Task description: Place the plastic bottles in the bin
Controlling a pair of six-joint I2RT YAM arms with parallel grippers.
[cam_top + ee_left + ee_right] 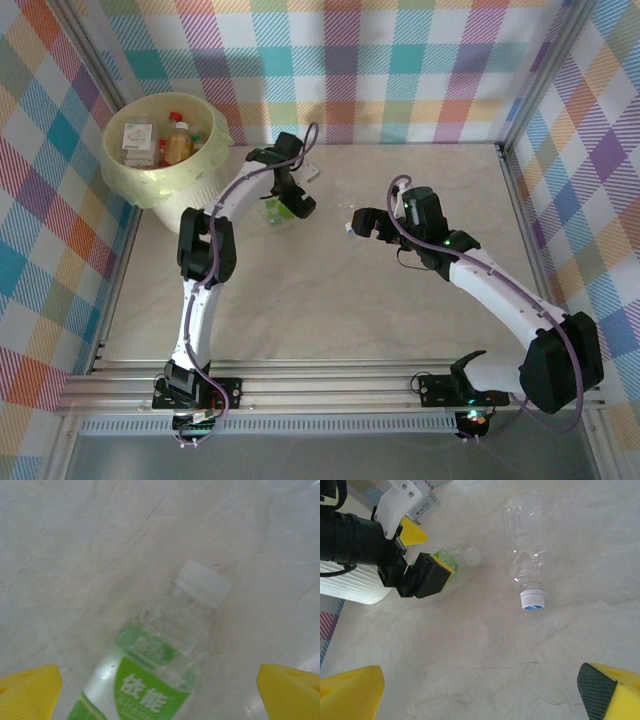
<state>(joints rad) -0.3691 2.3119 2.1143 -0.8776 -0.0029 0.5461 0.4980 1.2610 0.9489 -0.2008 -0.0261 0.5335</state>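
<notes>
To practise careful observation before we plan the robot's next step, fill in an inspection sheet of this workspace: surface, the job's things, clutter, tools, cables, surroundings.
Surface: pale marbled table, with two bottles lying on it.
Job's things: bin at the far left corner, with several bottles inside; green-label bottle lying on the table; blue-capped bottle, clear and crushed, lying apart from it.
Clutter: small white box on the table near the far edge, beside the left gripper.
Tools: left tool open, with the green-label bottle between its fingers, not closed on it; right tool open and empty above the table.
Cables: purple cable along each arm, looped at the wrist.
Surroundings: checked cloth walls; metal rails at the near edge.
</notes>
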